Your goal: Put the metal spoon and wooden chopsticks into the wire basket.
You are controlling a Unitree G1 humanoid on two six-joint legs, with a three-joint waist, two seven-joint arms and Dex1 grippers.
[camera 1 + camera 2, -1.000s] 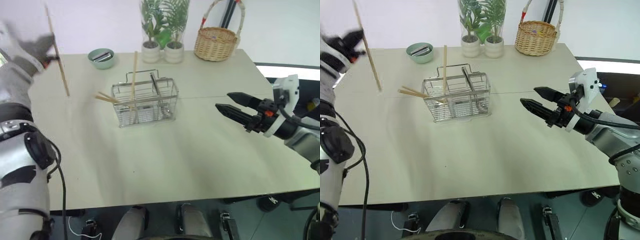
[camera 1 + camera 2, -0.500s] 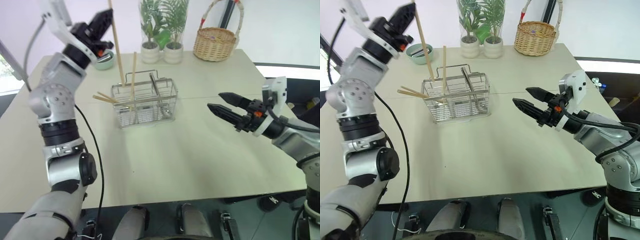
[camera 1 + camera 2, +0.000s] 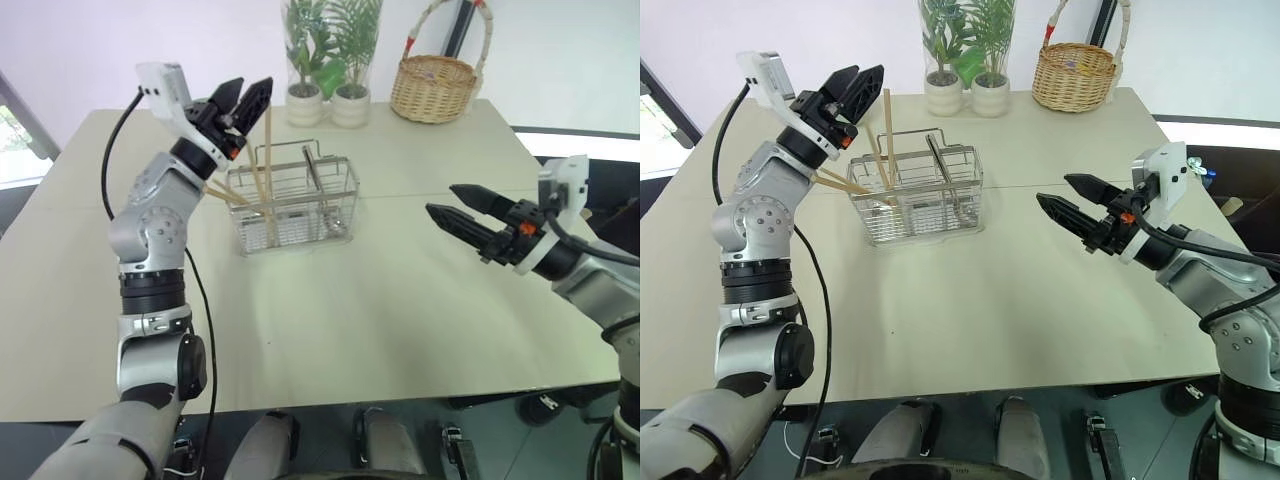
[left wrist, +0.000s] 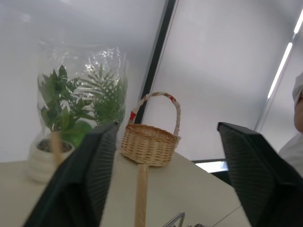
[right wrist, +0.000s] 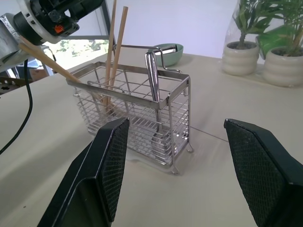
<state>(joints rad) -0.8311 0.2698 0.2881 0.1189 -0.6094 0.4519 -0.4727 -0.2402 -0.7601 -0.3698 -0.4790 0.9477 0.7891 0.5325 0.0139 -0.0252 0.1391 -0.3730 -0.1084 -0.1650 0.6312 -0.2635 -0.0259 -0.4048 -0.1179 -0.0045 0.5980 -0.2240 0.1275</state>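
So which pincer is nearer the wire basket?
Left. The left pincer hovers open just above the wire basket's left end; the right pincer sits well off to its right.

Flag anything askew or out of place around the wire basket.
Some wooden chopsticks lie slanted across the wire basket's end rim, tips poking outside toward the left claw, instead of standing upright like the others.

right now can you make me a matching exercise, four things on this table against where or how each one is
Things:
1. spoon
2. wicker basket
3. left claw
4. green bowl

States:
A. open above the wire basket
B. far edge of the table, beside the plants
C. standing in the wire basket
D. behind the wire basket

Pairs: 1-C, 2-B, 3-A, 4-D
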